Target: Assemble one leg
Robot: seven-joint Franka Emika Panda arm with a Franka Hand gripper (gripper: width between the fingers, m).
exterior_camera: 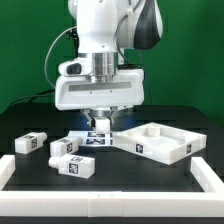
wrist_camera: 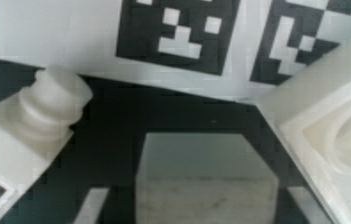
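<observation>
Quick look at this one: the arm (exterior_camera: pixel 105 50) hangs low over the marker board (exterior_camera: pixel 95 138) in the middle of the worktop (exterior_camera: pixel 140 178). The jaws are partly closed, and they've got a small white block in them. They show below the wrist block in the exterior view, though the wrist view is too close and blurry to settle it alone. Three loose ones sit on the exterior view's left: the leg (exterior_camera: pixel 63 147) nearest the jaws, just left of the board, a second leg (exterior_camera: pixel 30 143) further left, and a third leg (exterior_camera: pixel 77 166) nearer the front edge. The wrist view shows a white piece with a rounded peg (wrist_camera: pixel 44 105) close in, probably one of the legs, but I can't say which. My read is that the reach-and-grab stage is done and nothing is joined yet. To do it well I'd have squared the jaws across the block's short sides, come straight down, and pinched the body rather than the peg, so the peg is free to go into the tray-shaped part (exterior_camera: pixel 160 150). That sits on the right, open side up, apart from the legs. What I can see of its recess has nothing in it, though the near wall hides some of the floor.
</observation>
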